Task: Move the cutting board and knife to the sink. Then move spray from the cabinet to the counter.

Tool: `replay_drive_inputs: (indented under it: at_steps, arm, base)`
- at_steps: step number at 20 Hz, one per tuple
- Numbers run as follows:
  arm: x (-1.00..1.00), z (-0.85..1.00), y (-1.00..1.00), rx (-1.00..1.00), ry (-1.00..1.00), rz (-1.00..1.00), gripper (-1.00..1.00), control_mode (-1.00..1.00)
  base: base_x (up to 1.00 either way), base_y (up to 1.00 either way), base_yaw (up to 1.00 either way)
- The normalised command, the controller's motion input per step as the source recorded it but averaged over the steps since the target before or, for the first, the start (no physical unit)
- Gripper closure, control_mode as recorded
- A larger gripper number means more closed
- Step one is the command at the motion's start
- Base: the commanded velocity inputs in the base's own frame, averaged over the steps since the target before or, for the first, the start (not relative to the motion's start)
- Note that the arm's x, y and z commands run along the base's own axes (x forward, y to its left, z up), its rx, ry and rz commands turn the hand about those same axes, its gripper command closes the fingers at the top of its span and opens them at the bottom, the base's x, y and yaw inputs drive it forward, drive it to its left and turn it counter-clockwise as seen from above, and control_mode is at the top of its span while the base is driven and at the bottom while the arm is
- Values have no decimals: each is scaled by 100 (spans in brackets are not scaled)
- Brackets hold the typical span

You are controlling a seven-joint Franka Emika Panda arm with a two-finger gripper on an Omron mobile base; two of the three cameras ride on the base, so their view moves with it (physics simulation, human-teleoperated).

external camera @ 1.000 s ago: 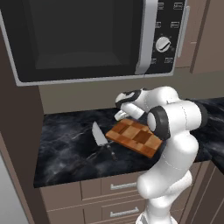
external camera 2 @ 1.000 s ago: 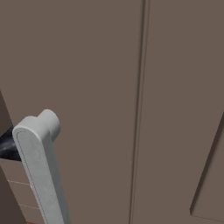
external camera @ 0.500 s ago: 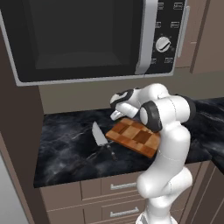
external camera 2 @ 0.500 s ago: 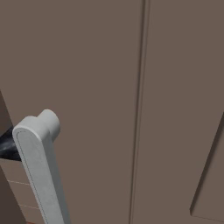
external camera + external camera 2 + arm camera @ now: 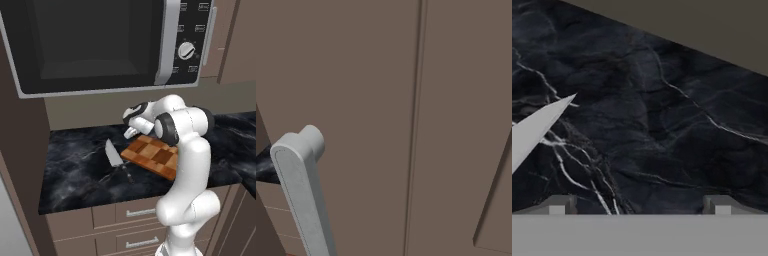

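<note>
gripper (image 5: 131,133): wide open, holding nothing, above desk (image 5: 80,165)
knife (image 5: 115,157): flat on desk, just beside cutting board (image 5: 154,157)

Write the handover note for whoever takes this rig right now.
Gripper: jaws open, holding nothing, hovering over the counter behind the knife, near the cutting board.
Knife: flat on the counter, just left of the board; its blade tip shows in the hand view.
Cutting board: on the counter, partly hidden by the arm.
Done: nothing moved yet.
Left: board and knife to the sink, then spray from cabinet to counter.
</note>
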Motion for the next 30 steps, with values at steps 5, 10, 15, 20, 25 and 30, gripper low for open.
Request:
replay_drive_inputs:
  at_steps: [5, 10, 15, 20, 25, 30]
  arm:
    - [18, -31, 4, -4, 0, 7, -100, -100]
    - [16, -25, 6, -4, 0, 4, -100, -100]
    - [4, -22, 4, -2, 0, 1, -100, -100]
    - [0, -23, 2, -1, 0, 0, -100, -100]
    - [-13, -27, -1, -4, 0, 0, -100, -100]
    - [-41, -37, -17, -6, 0, 0, -100, -100]
  base:
    - [0, 0, 0]
    - [0, 0, 0]
    - [0, 0, 0]
    - [0, 0, 0]
    - [0, 0, 0]
    - [0, 0, 0]
